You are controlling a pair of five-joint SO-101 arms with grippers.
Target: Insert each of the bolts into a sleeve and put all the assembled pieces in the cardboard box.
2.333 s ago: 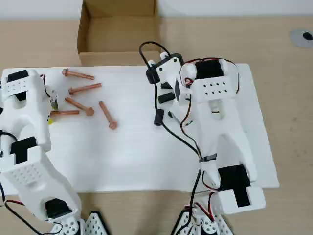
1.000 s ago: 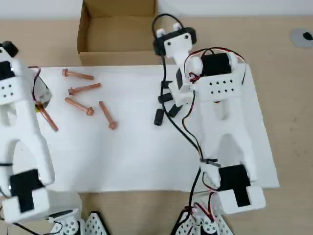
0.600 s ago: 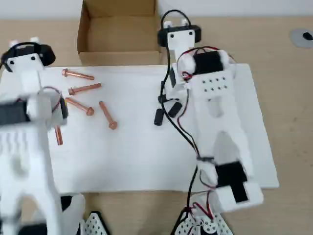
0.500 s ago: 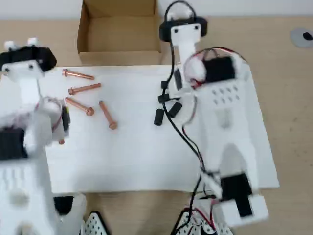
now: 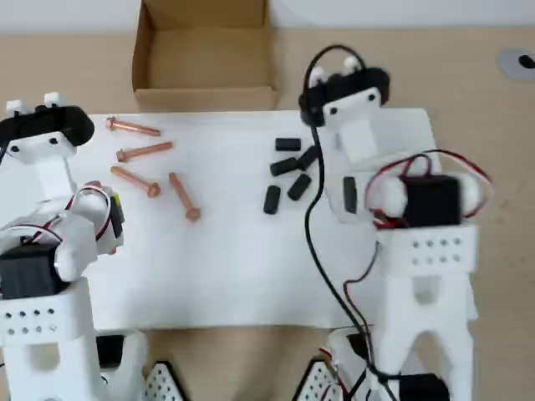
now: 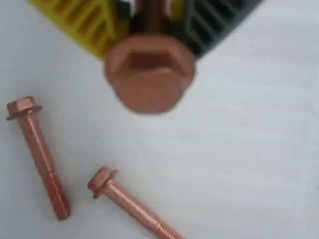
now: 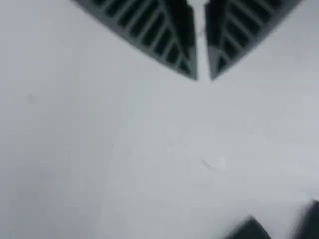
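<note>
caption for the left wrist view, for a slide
Left gripper holding a copper bolt head-on, with two loose bolts lying on the white mat beyond it.

A white foam mat lies on the wooden table, and the open cardboard box stands on the table just behind the mat's far edge, toward its left half. On the mat's far left part lie four loose copper hex-head bolts, near one another but apart, with five short black cylindrical sleeves clustered well to their right near the middle. The left gripper hangs over the mat's left edge with a fifth copper bolt clamped between its jaws, head downward above two of the loose bolts, while the right gripper, jaws together and empty, hangs over bare mat near the sleeves.
</note>
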